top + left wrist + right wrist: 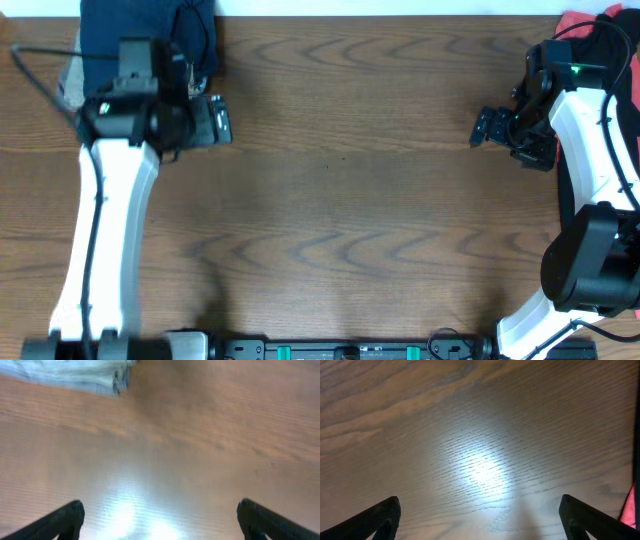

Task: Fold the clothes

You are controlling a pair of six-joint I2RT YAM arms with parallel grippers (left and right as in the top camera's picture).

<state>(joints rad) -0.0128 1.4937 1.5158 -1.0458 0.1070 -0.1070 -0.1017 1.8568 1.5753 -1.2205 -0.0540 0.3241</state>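
The left end effector [222,122] is spread wide and holds nothing, hanging above the bench [340,200]. The navy clothes [130,30] lie bunched just behind it at the bench's far edge, partly under its arm. The right end effector [480,128] is also fully open and empty, well apart from the clothes. A red cloth [585,25] lies behind it.

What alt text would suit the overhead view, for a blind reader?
A dark blue garment lies at the table edge, partly under the left arm. The left gripper and right gripper are open and empty.
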